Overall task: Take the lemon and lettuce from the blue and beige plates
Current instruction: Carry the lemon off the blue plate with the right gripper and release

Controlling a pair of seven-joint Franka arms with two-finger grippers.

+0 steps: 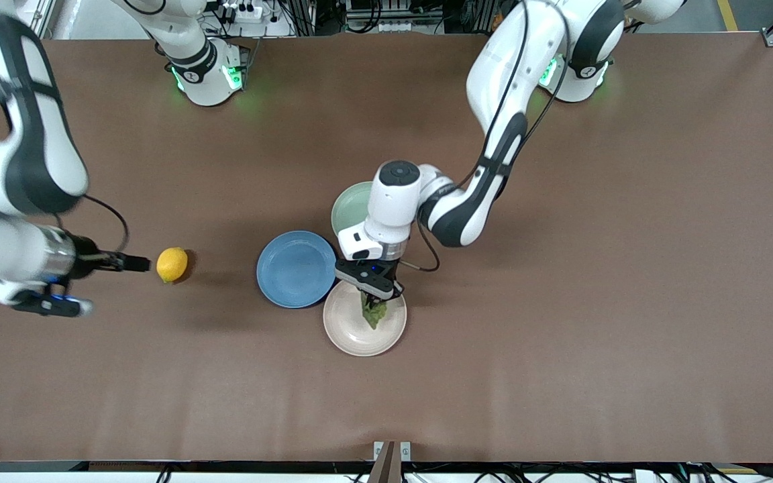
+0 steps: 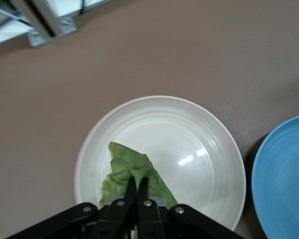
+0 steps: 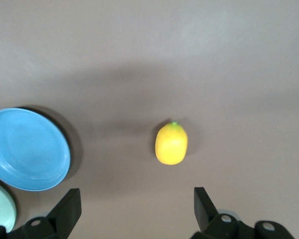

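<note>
Brown bench (image 1: 561, 335) carries everything, taken here from the right arm's end toward the left arm's. Right hand (image 3: 134, 209) hovers over bare bench at that end, its fingers (image 3: 67, 209) spread wide and gripping nothing. The lemon (image 1: 172, 264) lies on the bench surface just beside this hand, well apart from the plates. Next comes the blue plate (image 1: 296, 269), with nothing on it. A mint-green plate (image 1: 351, 206) sits farther from the front camera, partly covered by the left arm. The beige plate (image 1: 359, 329) lies nearest the front camera, touching the blue one. Over it the left hand (image 2: 136, 191) is clenched on the lettuce (image 2: 124, 167), whose leaf is held above the plate.
</note>
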